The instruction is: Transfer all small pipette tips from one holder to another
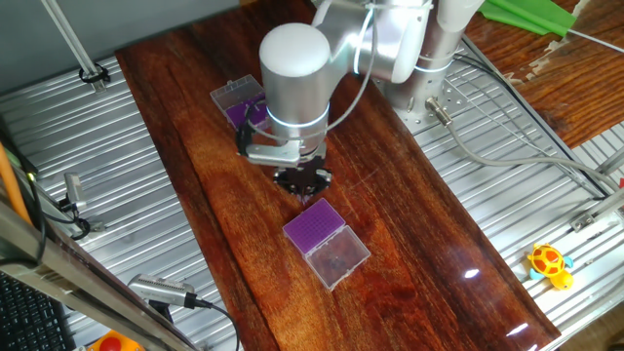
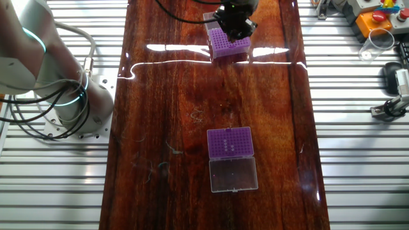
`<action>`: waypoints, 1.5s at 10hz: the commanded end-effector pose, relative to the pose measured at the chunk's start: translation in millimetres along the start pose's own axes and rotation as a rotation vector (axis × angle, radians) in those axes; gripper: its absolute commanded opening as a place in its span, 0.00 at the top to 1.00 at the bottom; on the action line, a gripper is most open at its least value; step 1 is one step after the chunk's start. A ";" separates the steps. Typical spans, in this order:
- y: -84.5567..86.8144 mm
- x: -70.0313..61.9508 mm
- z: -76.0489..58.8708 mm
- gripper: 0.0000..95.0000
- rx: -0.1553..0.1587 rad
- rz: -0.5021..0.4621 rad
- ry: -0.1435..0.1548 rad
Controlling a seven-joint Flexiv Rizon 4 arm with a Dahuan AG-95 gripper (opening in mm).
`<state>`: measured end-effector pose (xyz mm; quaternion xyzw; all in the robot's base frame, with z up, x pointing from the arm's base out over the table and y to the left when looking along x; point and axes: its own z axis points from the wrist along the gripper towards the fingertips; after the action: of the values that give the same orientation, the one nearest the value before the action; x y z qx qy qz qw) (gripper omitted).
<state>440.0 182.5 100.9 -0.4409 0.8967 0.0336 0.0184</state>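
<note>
While my black two-finger gripper [image 2: 234, 24] hovers over the far purple-insert clear holder [image 2: 229, 45], finger state unreadable; small dark pipette tips [image 2: 230, 144] sit in the near purple holder [image 2: 230, 142].

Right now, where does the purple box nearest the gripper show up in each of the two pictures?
One fixed view: the purple box lies just below the centre, its clear lid open toward the bottom right.
The other fixed view: the same box sits at the top centre, partly covered by the gripper.
Shared landmark: the gripper, right by this box in both views; the second purple box lies farther along the wooden board.
</note>
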 end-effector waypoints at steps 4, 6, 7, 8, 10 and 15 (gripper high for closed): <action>-15.5 22.5 -5.8 1.00 -0.012 0.151 -0.006; -43.8 67.6 -7.9 1.00 -0.005 0.105 0.000; -58.9 88.2 -8.4 1.00 -0.006 0.077 0.005; -77.8 112.1 -12.2 1.00 -0.006 0.048 0.020; -92.2 134.7 -16.1 1.00 -0.011 0.020 0.034; -92.2 134.7 -16.1 1.00 0.020 0.254 0.042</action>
<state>430.9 19.5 105.1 -0.4266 0.9041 0.0226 -0.0115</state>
